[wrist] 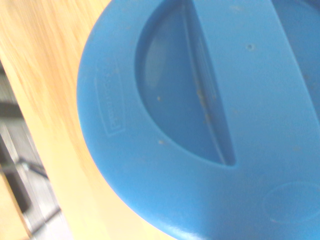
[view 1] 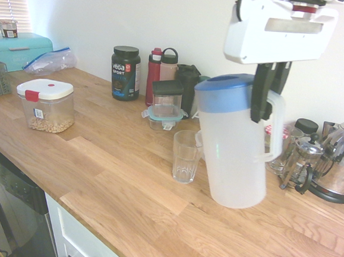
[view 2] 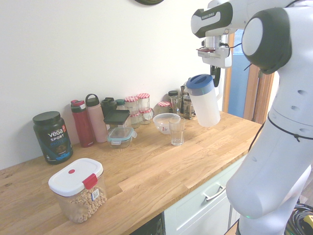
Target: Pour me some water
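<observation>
"Vega Sport" on dark tub

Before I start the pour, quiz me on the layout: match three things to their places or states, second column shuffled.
Column one
1. White two-finger gripper
2. Translucent plastic pitcher with a blue lid
3. Clear drinking glass
4. Clear plastic box with a white lid and red latch

Column two
A. Upright on the wooden counter, nothing poured in it
B. Shut on the handle of the pitcher
C. On the wooden counter, part filled with small beige pieces
D. Tilted, its lid on

Pairs: 1-B, 2-D, 3-A, 4-C
</observation>
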Available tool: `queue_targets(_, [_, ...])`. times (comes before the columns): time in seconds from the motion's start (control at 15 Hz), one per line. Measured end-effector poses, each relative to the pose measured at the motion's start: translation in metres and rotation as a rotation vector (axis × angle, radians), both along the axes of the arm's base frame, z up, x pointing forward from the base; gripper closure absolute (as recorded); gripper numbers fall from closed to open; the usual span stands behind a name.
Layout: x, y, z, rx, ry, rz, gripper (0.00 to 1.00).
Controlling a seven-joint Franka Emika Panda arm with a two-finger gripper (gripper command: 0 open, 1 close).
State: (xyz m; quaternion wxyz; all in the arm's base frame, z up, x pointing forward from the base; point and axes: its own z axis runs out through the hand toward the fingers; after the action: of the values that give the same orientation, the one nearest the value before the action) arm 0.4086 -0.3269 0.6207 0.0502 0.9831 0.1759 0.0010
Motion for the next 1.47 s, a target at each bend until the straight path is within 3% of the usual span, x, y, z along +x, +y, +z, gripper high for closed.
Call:
queue_targets(0.73, [0.073, 0.066, -0.042, -0.338, 0.055, 0.149, 1.00])
queue_targets(1.47, [0.056, 0.114, -0.080, -0.533, 0.094, 0.242, 1.00])
